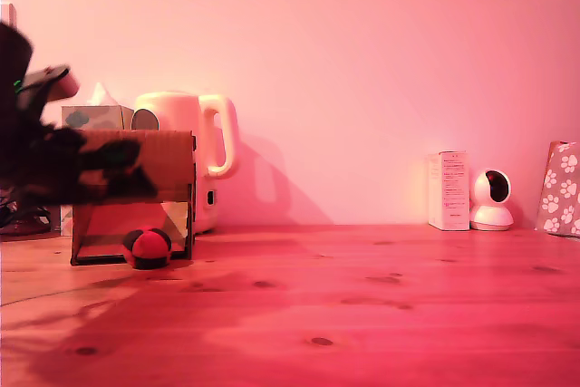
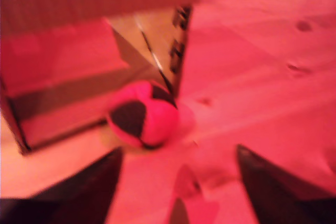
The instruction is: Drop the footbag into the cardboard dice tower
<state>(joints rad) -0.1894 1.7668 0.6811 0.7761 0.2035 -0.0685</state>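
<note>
We found the gripper (image 2: pixel 178 182) spread wide and empty, with the footbag (image 2: pixel 143 114) lying straight ahead between its fingers' lines, resting on the wooden table (image 2: pixel 262 77) at the cardboard dice tower (image 2: pixel 79 51) mouth's corner.

Dark arm blurred at exterior view's left, end effector (image 2: pixel 178 182) spread wide, empty

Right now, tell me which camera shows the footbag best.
The wrist view: the footbag shows larger there, though blurred, with red and black panels plain. The exterior view shows it small at the cardboard dice tower's front opening.
</note>
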